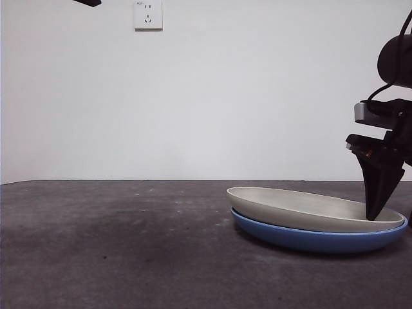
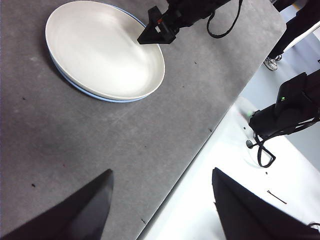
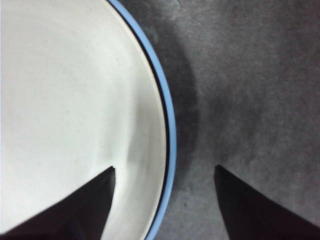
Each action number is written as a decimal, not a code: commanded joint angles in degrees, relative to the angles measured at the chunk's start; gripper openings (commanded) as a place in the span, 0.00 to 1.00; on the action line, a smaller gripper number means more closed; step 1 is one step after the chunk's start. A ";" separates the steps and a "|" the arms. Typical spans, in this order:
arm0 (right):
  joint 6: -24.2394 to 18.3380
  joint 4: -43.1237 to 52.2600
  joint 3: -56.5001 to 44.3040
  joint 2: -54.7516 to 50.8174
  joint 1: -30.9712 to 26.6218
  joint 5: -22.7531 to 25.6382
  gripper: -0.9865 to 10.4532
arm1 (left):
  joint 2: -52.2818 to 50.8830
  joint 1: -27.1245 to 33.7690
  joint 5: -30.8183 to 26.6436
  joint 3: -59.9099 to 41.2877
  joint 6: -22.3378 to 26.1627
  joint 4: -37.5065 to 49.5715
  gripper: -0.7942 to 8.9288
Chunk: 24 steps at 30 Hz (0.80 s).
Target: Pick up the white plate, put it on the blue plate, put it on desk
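The right gripper [image 3: 165,172] is straddling the white plate [image 1: 309,209] rim with fingers spread — rigid, breakable, likely slick atop the blue plate [image 1: 315,239].

Right hand [image 1: 375,193]: black wedge fingers, black cable.

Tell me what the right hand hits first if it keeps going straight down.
Likely the white plate's rim: the open right hand straddles it, with the blue plate just beneath. Its outer jaw would meet the desk.
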 commanded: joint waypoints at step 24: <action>0.13 2.16 0.31 0.50 -3.56 -4.61 0.10 | 0.31 -0.42 0.09 0.46 1.14 0.46 0.40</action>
